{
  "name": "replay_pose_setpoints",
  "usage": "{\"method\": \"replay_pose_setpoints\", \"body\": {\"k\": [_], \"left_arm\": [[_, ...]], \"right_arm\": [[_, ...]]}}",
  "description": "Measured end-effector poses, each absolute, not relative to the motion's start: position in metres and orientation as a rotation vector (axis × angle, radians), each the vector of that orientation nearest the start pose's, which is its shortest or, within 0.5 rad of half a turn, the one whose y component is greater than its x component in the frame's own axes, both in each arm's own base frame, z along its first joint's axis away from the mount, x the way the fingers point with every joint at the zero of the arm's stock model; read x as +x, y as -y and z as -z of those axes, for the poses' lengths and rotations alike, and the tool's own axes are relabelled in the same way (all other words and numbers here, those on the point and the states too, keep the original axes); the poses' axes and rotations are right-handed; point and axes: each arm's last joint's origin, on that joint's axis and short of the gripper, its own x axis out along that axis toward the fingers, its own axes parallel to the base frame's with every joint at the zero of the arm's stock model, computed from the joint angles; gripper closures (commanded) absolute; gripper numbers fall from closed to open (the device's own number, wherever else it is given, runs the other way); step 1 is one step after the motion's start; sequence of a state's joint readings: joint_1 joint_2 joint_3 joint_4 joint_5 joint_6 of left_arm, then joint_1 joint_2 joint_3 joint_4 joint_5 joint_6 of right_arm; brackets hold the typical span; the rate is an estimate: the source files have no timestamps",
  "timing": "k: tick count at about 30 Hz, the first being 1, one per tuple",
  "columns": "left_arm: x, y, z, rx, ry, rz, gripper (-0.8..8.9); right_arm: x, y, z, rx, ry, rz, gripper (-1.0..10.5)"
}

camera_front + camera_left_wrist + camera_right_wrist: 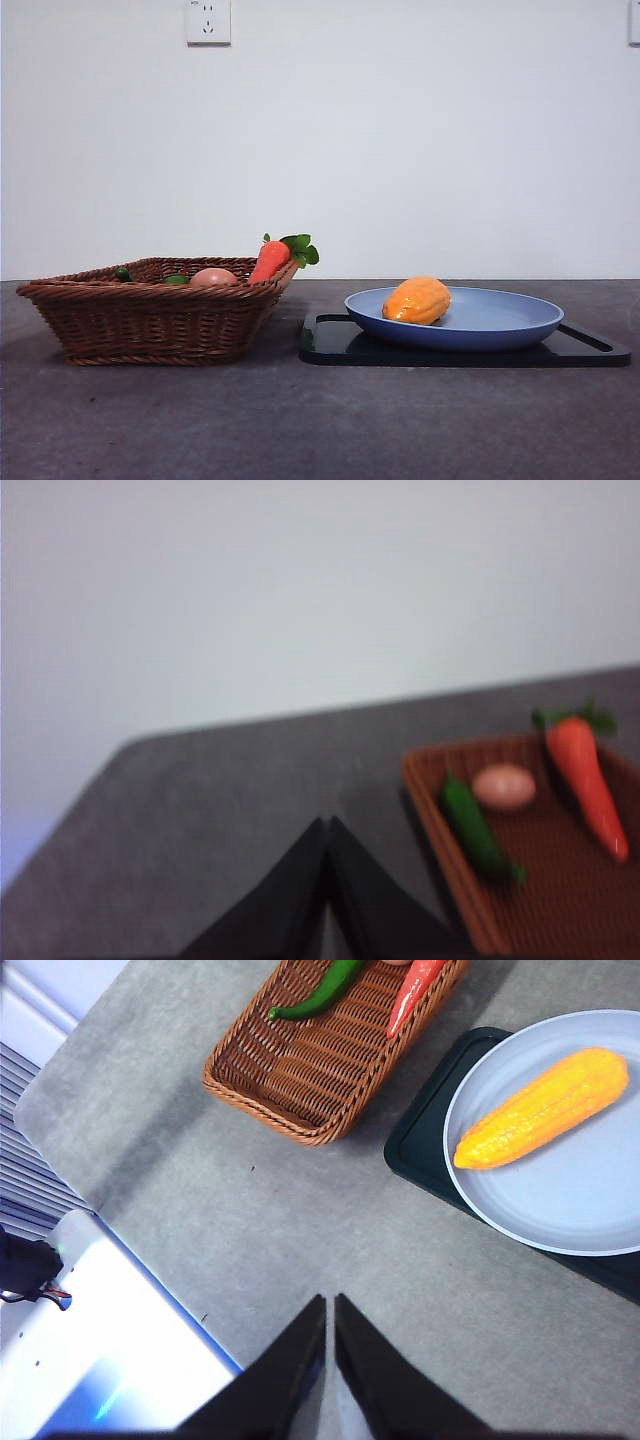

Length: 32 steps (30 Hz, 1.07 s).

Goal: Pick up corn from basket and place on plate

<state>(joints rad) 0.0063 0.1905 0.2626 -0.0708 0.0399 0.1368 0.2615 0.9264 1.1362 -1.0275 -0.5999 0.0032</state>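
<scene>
The corn (417,300) (542,1107), a yellow-orange ridged cob, lies on the light-blue plate (500,318) (560,1200), toward its left side in the front view. The brown wicker basket (150,315) (330,1045) (560,880) stands left of the plate. Neither arm shows in the front view. My left gripper (327,825) is shut and empty, high over bare table beside the basket. High above the table's near part, my right gripper (330,1302) is shut with nothing in it, well clear of the plate and the corn.
The plate rests on a flat black tray (590,350) (420,1150). In the basket lie a carrot with green leaves (272,258) (590,780), a pinkish round item (213,277) (504,786) and a green pepper (475,825) (318,995). A white-and-blue panel (90,1340) lies off the table's edge.
</scene>
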Motion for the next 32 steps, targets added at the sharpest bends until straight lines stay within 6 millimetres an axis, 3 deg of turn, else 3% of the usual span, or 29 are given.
{"method": "replay_pose_setpoints", "body": {"k": [6, 20, 32], "left_arm": [[0.097, 0.001, -0.194, 0.111, -0.043, 0.036, 8.10], [0.095, 0.000, -0.158, 0.048, -0.147, 0.030, 8.10], [0.095, 0.000, -0.157, -0.014, -0.159, 0.025, 8.10]], "right_arm": [[0.142, -0.055, -0.357, 0.145, -0.832, -0.811, 9.4], [0.142, -0.055, -0.357, 0.145, -0.831, -0.811, 9.4], [0.142, -0.055, -0.357, 0.145, -0.832, -0.811, 9.4]]}}
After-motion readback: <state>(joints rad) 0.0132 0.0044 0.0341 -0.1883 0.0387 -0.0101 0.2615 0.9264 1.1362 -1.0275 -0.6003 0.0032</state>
